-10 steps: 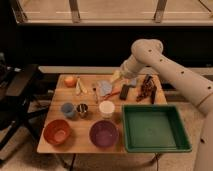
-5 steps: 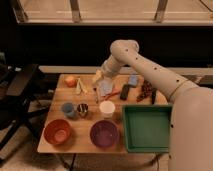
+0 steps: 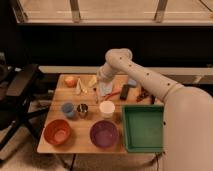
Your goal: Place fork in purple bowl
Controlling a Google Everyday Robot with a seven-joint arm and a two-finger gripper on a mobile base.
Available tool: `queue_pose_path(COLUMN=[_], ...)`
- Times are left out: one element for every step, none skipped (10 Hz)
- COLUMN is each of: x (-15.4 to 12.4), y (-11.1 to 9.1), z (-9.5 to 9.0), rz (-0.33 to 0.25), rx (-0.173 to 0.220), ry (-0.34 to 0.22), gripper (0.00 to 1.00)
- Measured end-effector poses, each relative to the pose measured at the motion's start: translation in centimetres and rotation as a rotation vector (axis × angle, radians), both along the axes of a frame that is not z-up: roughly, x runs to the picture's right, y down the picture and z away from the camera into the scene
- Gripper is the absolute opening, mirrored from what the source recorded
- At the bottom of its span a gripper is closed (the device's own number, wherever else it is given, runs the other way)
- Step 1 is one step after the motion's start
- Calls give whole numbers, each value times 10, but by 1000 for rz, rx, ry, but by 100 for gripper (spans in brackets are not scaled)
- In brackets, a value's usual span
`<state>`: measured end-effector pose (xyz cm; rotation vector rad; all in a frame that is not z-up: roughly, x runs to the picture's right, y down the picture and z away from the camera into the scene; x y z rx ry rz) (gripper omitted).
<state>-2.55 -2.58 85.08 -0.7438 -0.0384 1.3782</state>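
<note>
- Arm reaches in from the right, elbow bent high over the table's (image 3: 55, 102) back half, forearm angled down and left.
- Gripper (image 3: 100, 78) hangs low at the back of the table, just left of the blue cloth (image 3: 105, 89); can't tell if it is open or closed.
- Versus 1.0 s ago: elbow and gripper have swung left. Versus 0.5 s ago: lower and a little left.
- Fork (image 3: 95, 93): faint thin grey strip on the wood just below the gripper, hard to make out.
- Purple bowl (image 3: 104, 134) sits at the front edge, well apart from the fork, between the orange bowl (image 3: 57, 132) and the green tray (image 3: 143, 128).
- White cup (image 3: 106, 108), metal cup (image 3: 82, 109) and blue cup (image 3: 67, 109) stand in a row between gripper and bowls.
- Red-handled tool (image 3: 114, 94) lies beside the cloth; cream-yellow utensils (image 3: 80, 86) to its left.
</note>
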Motion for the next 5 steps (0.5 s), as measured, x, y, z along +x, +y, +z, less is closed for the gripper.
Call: queue_pose_path(x=[0, -2, -1, 2, 2], y=[0, 0, -1, -1, -2], z=[0, 0, 0, 7, 17], rz=[0, -2, -5, -19, -37], rx=[0, 0, -2, -11, -17], ry=[1, -3, 1, 33, 63], gripper=[66, 66, 66, 66, 66])
